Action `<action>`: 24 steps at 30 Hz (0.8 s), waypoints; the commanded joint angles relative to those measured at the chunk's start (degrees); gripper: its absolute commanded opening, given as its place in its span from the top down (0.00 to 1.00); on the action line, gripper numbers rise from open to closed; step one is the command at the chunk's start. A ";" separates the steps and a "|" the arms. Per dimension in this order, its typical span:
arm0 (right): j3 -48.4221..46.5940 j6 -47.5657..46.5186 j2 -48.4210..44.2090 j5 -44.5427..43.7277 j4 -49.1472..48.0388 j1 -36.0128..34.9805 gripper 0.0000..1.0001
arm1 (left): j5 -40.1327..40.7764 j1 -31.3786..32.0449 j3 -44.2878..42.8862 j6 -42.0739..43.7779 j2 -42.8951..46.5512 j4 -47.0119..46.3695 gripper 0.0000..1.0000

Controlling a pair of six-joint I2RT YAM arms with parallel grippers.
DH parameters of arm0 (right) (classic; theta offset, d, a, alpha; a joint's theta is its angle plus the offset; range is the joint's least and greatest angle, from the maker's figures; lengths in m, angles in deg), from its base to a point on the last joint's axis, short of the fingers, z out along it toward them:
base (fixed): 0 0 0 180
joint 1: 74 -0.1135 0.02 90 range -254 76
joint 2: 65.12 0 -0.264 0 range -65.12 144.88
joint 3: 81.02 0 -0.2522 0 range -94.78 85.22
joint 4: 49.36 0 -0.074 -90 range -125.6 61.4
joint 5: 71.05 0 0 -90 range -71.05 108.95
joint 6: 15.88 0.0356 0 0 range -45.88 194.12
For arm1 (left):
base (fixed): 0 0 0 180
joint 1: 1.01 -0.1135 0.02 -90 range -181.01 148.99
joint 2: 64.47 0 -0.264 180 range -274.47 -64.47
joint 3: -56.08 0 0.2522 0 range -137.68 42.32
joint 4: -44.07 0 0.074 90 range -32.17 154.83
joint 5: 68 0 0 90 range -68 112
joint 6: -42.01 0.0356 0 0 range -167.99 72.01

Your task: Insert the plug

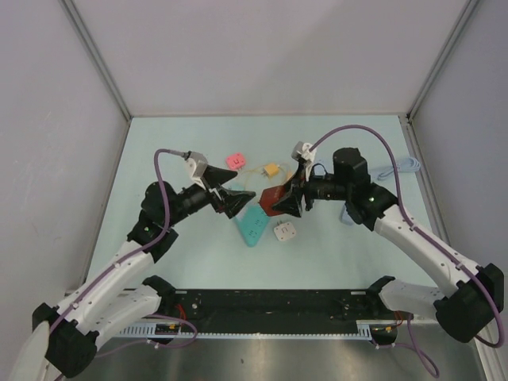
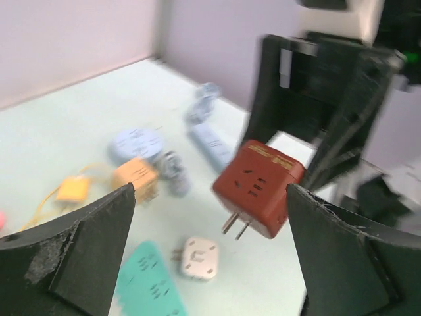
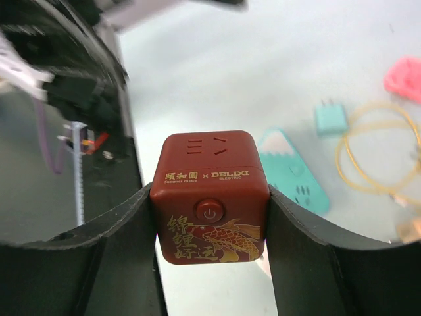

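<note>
Over mid-worktop, top camera: right hand is clamped on the red cube plug, held in the air near the far end of the teal power strip. Left hand faces it close, jaws wide, nothing in them. Risk one: the two hands are nearly nose to nose, so a careless move could knock them together. Risk two: nothing is pinning the strip, so it may skate or tip when the prongs push in. White adapter lies just beside the strip and could get nudged. Left wrist camera: cube hangs tilted, two prongs pointing down and sideways, not square to any socket. Go in like that and I'd expect them to jam or bend. Right wrist camera: fingers grip only the smooth side faces, so my guess is the cube can twist in the grip under insertion load. Containers: none in view. Nearest thing is the strip's sockets, and the ones I can see have nothing plugged in.
</note>
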 commanded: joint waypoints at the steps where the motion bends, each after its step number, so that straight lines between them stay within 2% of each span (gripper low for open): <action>1: -4.35 -6.57 4.16 -13.06 8.67 -2.03 1.00 | 16.98 -1.95 1.44 -1.24 2.04 9.96 0.00; 6: -6.99 -9.39 11.46 -19.83 11.15 -3.70 1.00 | 27.62 -2.66 1.26 -6.07 -1.12 18.50 0.00; 10: -7.43 -10.54 16.73 -21.86 10.28 -4.32 1.00 | 31.50 -2.75 0.48 -8.98 -5.16 23.24 0.00; 18: -9.71 -13.96 25.26 -23.62 8.08 -4.50 1.00 | 30.63 -2.83 -2.43 -11.18 -16.41 27.02 0.01; 24: -11.03 -15.72 27.73 -22.92 8.25 -4.59 1.00 | 28.95 -2.75 -3.66 -12.06 -22.57 26.59 0.05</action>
